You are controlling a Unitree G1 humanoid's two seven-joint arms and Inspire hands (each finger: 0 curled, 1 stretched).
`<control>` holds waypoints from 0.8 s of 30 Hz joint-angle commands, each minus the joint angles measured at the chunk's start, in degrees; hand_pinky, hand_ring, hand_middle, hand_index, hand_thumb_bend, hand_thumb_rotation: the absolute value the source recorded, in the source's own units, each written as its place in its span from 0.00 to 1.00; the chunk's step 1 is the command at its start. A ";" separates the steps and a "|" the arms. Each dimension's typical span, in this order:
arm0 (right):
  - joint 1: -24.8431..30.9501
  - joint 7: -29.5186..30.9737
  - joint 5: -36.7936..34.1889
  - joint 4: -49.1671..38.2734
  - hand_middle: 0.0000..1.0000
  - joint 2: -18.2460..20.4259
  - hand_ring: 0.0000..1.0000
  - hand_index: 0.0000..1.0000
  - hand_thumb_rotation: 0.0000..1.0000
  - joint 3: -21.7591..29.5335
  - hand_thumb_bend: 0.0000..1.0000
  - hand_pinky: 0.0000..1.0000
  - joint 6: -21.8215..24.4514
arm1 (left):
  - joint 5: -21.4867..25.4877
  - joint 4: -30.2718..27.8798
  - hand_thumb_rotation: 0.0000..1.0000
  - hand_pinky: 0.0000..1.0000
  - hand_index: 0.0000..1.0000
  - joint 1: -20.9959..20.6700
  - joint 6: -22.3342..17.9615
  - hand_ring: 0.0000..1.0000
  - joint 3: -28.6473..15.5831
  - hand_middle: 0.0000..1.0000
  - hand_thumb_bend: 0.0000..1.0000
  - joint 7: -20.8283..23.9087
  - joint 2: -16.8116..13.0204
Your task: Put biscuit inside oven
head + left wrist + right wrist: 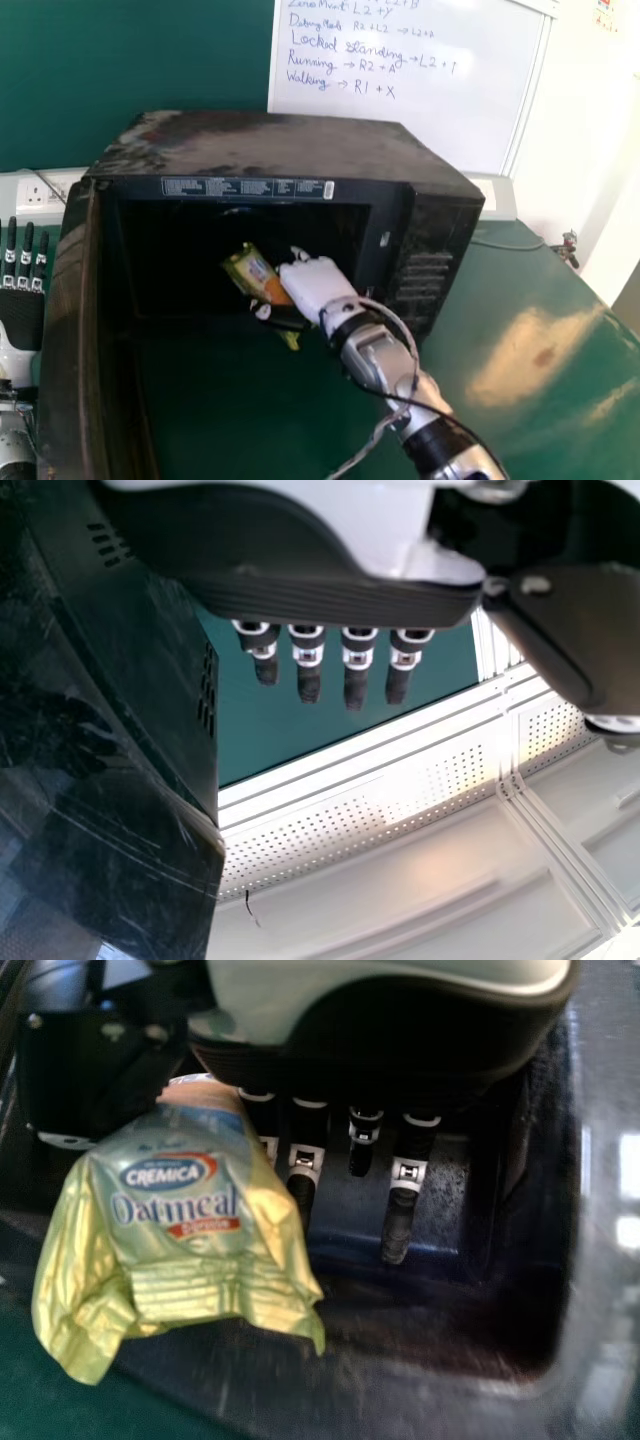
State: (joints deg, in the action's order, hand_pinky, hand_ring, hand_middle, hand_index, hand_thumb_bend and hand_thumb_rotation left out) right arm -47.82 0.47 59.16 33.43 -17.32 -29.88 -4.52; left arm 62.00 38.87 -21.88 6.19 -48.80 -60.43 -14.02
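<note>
Likely placing now, the right hand [316, 284] pinches the biscuit packet [252, 270] (oven [270, 148] around its reach) and should lower, then release.

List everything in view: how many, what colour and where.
Oven: one, black, on table.
Door: one, black, open, oven's left.
Biscuit: one, yellow-green pack, at oven's mouth.
Table: one, green, under oven.
Whiteboard: one, white, behind oven.
Backdrop: one, green, behind oven.
Socket: one, white, beyond door.
Table cable: one, grey, right of oven.
Left hand: one, black and white, beside door.
Right hand: one, white and black, holding biscuit.
Arms: two, silver and black, behind hands.
</note>
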 commanded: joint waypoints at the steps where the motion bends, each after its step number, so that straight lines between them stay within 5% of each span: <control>1: -2.45 -1.52 -0.98 1.79 0.47 0.80 0.56 0.54 0.00 -0.48 0.52 0.56 -0.25 | -0.43 3.10 0.00 0.00 0.49 2.90 0.10 0.00 -0.05 0.48 0.51 -0.18 2.29; 15: -8.31 -5.68 -3.33 13.17 0.49 2.90 0.63 0.50 0.00 -2.08 0.52 0.63 -0.67 | -0.27 3.75 0.00 0.00 0.49 2.74 0.87 0.00 0.08 0.48 0.51 -0.96 1.78; 24: -11.13 -8.02 -4.02 18.55 0.47 3.78 0.58 0.53 0.00 -3.26 0.52 0.58 -1.37 | -0.15 2.89 0.00 0.00 0.49 3.06 1.07 0.00 -0.14 0.48 0.51 -0.11 2.17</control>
State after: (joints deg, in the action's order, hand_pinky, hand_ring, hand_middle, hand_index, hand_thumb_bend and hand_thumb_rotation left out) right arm -56.98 -6.37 55.65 51.33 -13.90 -32.78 -5.85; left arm 62.03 39.13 -21.90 6.85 -48.79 -60.64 -14.18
